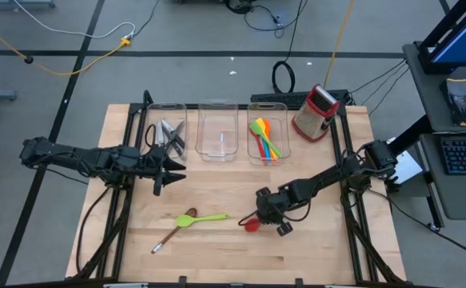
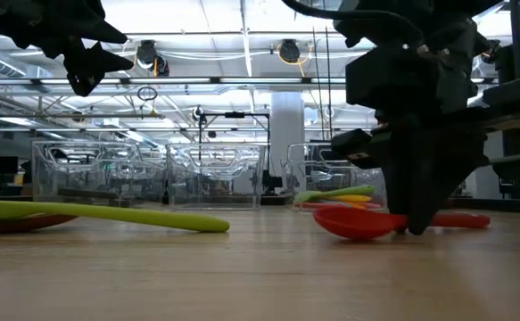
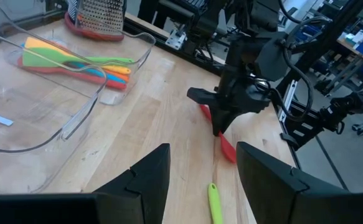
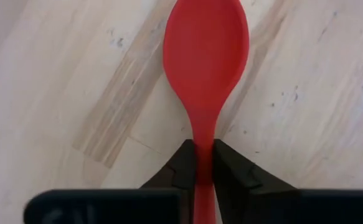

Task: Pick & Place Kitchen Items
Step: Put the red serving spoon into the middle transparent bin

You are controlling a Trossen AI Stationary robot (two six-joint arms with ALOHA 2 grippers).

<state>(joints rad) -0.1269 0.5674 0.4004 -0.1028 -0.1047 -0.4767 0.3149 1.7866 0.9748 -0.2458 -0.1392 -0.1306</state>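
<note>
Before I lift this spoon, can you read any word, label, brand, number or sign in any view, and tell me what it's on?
No text can be read in any view.
Empty middle clear bin: a small pale sticker on its floor, also seen from the left wrist; whether it bears print cannot be told.
Box grater: no marking visible.
Red spoon, gripped at its neck by the right end effector: plain, no lettering.

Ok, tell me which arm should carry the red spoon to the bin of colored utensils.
Right. The right gripper is already shut on the red spoon at its neck, down on the table. The left gripper hangs open, away from it, near the bin of knives. The colored-utensil bin is on the right arm's side.
</note>
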